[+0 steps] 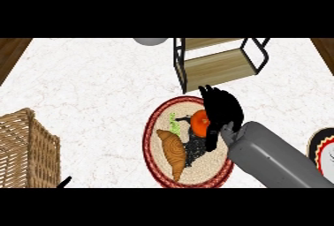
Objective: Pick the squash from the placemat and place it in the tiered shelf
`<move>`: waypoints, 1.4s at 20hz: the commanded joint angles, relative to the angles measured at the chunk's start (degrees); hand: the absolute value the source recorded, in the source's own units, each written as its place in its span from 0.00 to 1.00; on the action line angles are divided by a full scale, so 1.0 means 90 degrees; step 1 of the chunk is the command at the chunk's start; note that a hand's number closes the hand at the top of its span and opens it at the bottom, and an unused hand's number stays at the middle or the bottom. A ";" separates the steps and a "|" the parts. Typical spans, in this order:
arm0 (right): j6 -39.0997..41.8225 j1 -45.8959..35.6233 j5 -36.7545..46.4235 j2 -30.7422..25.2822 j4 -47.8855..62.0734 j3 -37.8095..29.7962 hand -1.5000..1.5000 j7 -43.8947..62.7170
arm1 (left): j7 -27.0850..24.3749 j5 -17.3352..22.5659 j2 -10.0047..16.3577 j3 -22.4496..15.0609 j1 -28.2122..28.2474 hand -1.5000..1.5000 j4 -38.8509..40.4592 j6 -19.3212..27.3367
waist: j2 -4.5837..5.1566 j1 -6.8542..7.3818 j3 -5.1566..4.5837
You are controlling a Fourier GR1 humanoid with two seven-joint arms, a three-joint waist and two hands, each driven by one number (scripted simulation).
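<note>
Squash [199,122]: in the head view you see it, orange and round, on the far half of the round woven placemat [207,171], over the mat's upper right part; whether it rests on the weave or hangs just above it, you cannot tell. The right robot hand [222,110] sits against the squash's right side and covers part of it; its fingers [210,94] curl over the far side, toward the tiered shelf [218,66], while the thumb [212,139] comes down along the near side, but the squash is not yet pinched between them. The grey forearm [274,160] runs from the hand to the lower right corner. A dark shadow lies on the mat just below the squash; a croissant [172,152] lies beside that shadow on the mat's left half, apart from the squash; a small green scrap [173,121] shows just left of the squash.

The tiered shelf stands on the white tabletop [98,88] just beyond the placemat, its wooden boards in a black frame. A wicker basket [26,150] stands at the left edge, well apart from the mat; a plate [322,145] shows at the right edge. Of the left robot hand [65,182] only a black tip shows at the lower left; you cannot tell its state.
</note>
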 commanded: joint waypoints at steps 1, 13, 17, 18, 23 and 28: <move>-0.0011 -0.0103 0.0262 0.0182 0.0260 0.0121 0.00 0.0442 | -0.0820 0.0147 -0.0752 -0.0002 -0.1456 0.50 -0.0085 0.0862 | 0.0044 -0.0161 -0.0074; -0.0057 -0.0012 0.0647 0.0642 0.0795 0.0515 0.00 0.0469 | -0.0851 0.0232 -0.0777 0.0359 -0.1637 0.50 -0.0030 0.0636 | 0.0064 -0.0255 -0.0066; 0.0007 -0.0114 0.0679 0.0687 0.1013 0.0456 0.00 0.0414 | -0.0956 0.0268 -0.0781 0.0440 -0.1602 0.50 -0.0032 0.0590 | 0.0056 -0.0216 -0.0065; -0.0017 -0.0084 0.0680 0.0511 0.1099 0.0395 0.00 0.0202 | -0.0900 0.0228 -0.0782 0.0450 -0.1669 0.50 -0.0062 0.0603 | 0.0071 -0.0263 -0.0061; -0.0021 -0.0039 0.0759 0.0648 0.1298 0.0462 0.00 0.0132 | -0.0831 0.0375 -0.0784 0.0557 -0.1711 0.50 -0.0013 0.0461 | 0.0072 -0.0232 -0.0061; 0.0000 -0.0234 0.0615 0.0799 0.1451 0.0215 1.00 -0.0061 | -0.0703 0.0424 -0.0786 0.0644 -0.1777 0.50 -0.0030 0.0353 | 0.0082 -0.0189 -0.0059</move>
